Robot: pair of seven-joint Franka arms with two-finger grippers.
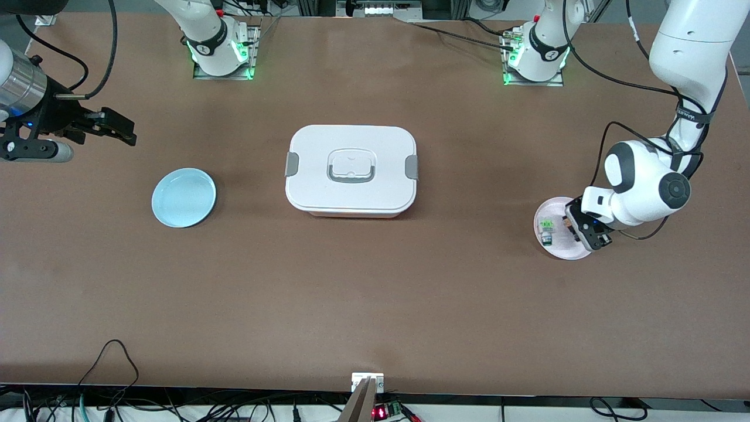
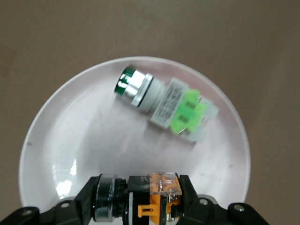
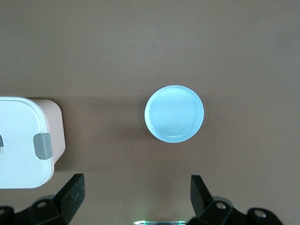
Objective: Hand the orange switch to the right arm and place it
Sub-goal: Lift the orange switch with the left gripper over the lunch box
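Note:
The orange switch [image 2: 157, 194], black-bodied with an orange block, lies on its side on a white plate [image 2: 65, 140] at the left arm's end of the table. My left gripper [image 2: 139, 197] is down on this plate [image 1: 559, 249] and its fingers press both ends of the switch. In the front view the left gripper [image 1: 580, 228] hides most of the switch. A green-and-white switch [image 2: 164, 105] lies beside it on the same plate [image 1: 547, 228]. My right gripper [image 1: 126, 130] is open and empty, held up over the right arm's end of the table [image 3: 136, 192].
A light blue plate [image 1: 183, 197] sits toward the right arm's end, also in the right wrist view [image 3: 174, 113]. A white lidded box [image 1: 351, 170] with grey clasps stands mid-table [image 3: 23, 140]. Cables hang along the table's front edge.

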